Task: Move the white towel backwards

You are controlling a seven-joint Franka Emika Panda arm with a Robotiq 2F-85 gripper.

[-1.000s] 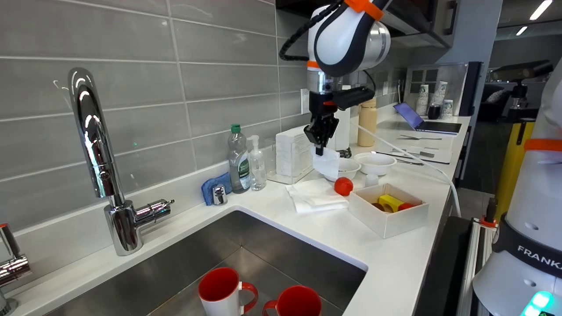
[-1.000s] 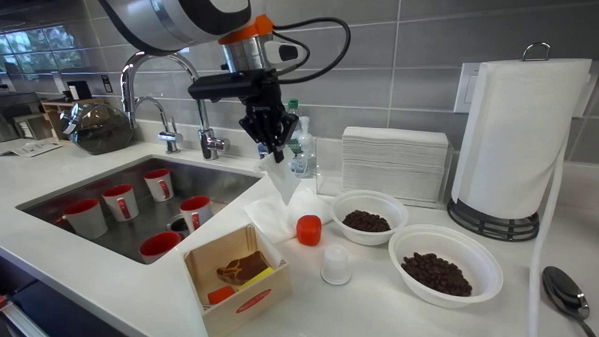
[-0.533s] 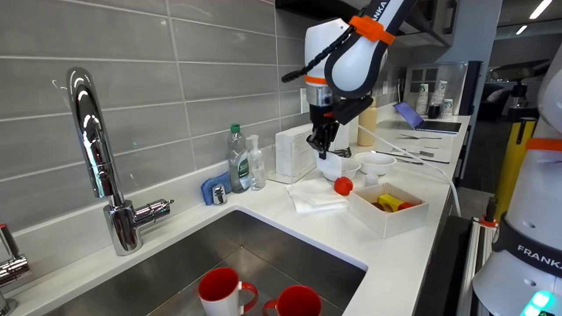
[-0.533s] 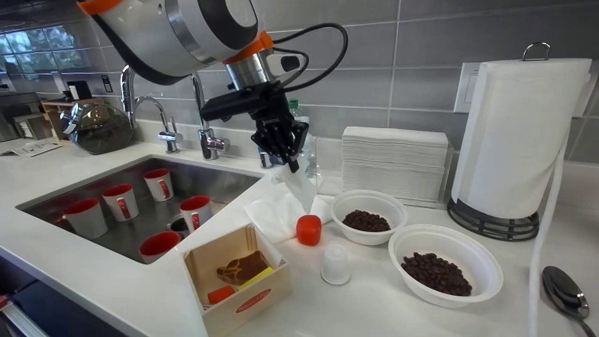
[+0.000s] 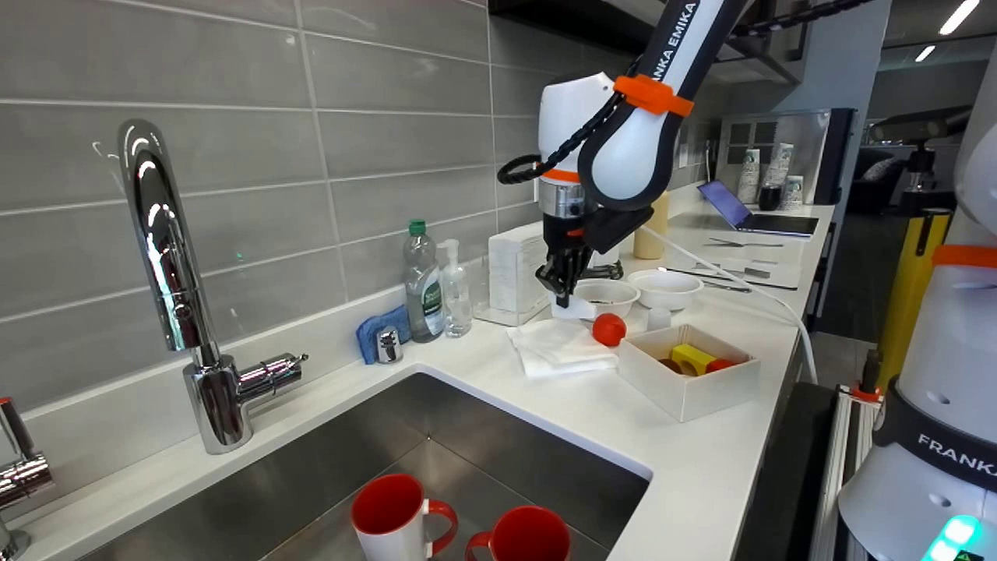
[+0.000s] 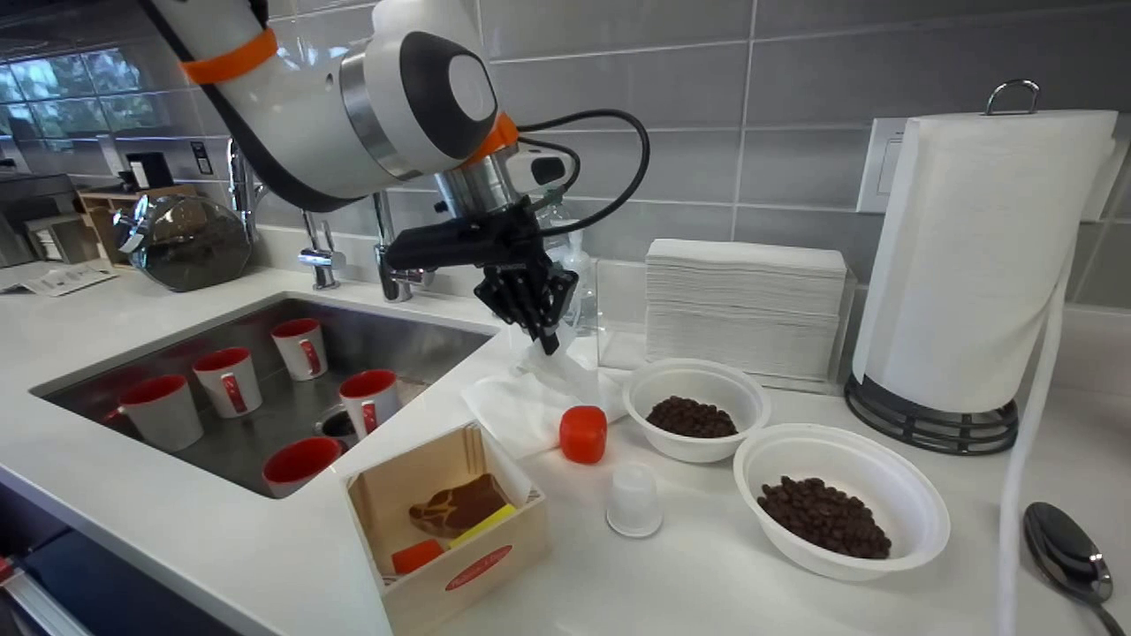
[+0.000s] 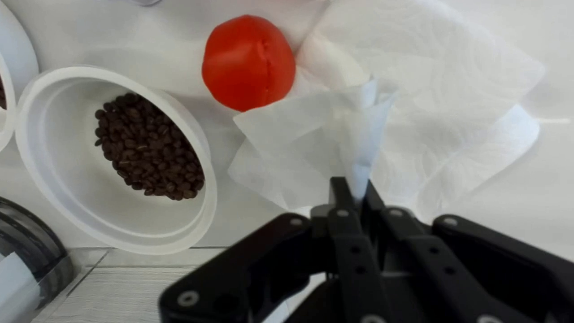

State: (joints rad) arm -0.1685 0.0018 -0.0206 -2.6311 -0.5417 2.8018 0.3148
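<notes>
The white towel (image 7: pixel 309 130), a thin rumpled cloth, is pinched at one edge in my gripper (image 7: pixel 355 190), with its free part spread below the fingertips. In both exterior views the gripper (image 5: pixel 562 300) (image 6: pixel 550 343) points down, holding the towel (image 5: pixel 576 309) (image 6: pixel 570 375) low over the counter. Another white cloth (image 5: pixel 557 354) (image 6: pixel 508 411) (image 7: pixel 439 80) lies flat on the counter beneath it. The towel overlaps this cloth in the wrist view; whether they touch is hard to tell. A red ball-like object (image 7: pixel 249 63) (image 6: pixel 583 435) sits right beside the towel.
A bowl of dark beans (image 6: pixel 698 389) (image 7: pixel 116 157) and a larger bowl (image 6: pixel 839 477) stand near the towel. A napkin stack (image 6: pixel 742 309) stands behind. A wooden box (image 6: pixel 495 565), a small white cup (image 6: pixel 633 499), the paper roll (image 6: pixel 972 265) and the sink (image 5: pixel 545 425) are around.
My gripper has moved down toward the counter, still holding the towel. The towel's hanging part has come down onto or close above the flat cloth. The other objects have stayed put.
</notes>
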